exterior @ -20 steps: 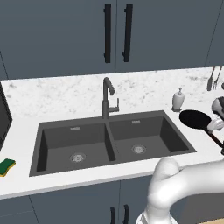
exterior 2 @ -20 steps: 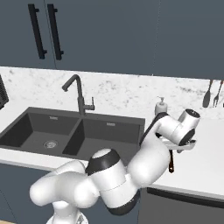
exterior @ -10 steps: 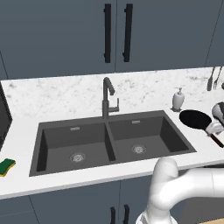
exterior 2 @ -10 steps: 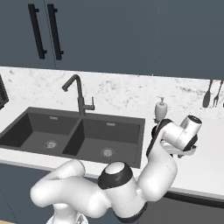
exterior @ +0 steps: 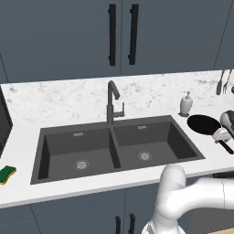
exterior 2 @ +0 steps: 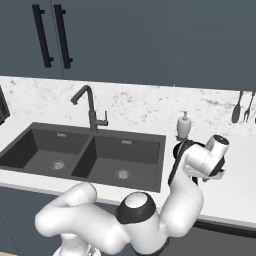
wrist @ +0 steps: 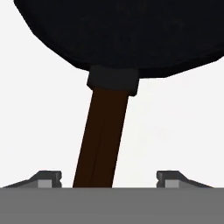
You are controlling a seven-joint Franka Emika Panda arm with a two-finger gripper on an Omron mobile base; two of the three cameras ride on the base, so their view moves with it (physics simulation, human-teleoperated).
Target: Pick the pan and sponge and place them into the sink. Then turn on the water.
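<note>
2 finger tips of the gripper stand spread on either side of the pan's brown handle, not touching it. Its handle end sticks out past the gripper on the counter right of the sink. Both basins hold nothing but their drains. The sponge lies near the counter's left edge.

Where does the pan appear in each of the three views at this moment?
Left base view: the pan lies at the right edge, on the counter right of the sink.
Right base view: right of centre, mostly behind the arm's wrist.
Hand view: fills the top, handle running down between the tool tips.
Shared landmark: the soap dispenser just behind it.
</note>
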